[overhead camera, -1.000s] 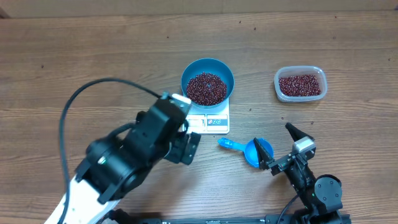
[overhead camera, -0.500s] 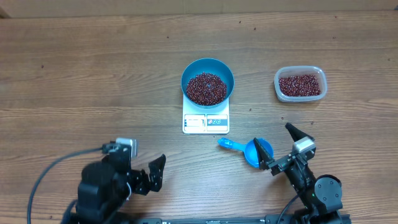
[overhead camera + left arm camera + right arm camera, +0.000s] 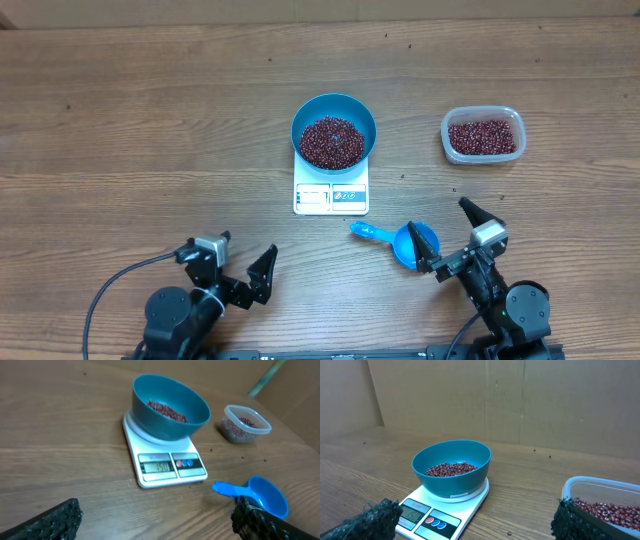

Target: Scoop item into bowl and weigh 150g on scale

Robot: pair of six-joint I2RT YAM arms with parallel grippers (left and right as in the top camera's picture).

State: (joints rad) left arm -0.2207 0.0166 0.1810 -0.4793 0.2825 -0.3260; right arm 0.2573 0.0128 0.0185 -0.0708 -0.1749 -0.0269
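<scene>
Your left end effector [image 3: 238, 262] pulled back from scale [image 3: 331, 198] | it and right end effector [image 3: 455, 240]: wide open, empty | beans [image 3: 333, 142] in bowl [image 3: 334, 102], looks done.

wood-grain table [image 3: 150, 120] under even light, plain brown cardboard wall [image 3: 520, 400] behind it

The blue bowl [image 3: 296, 128], filled with red-brown beans [image 3: 333, 142], sits on the white scale [image 3: 331, 197] mid-counter [image 3: 150, 130]. A clear tub [image 3: 446, 128] of beans lies to its right. My left claw [image 3: 237, 265] gapes at the near edge. My right claw [image 3: 447, 238] gapes beside the blue scoop [image 3: 405, 241].
</scene>
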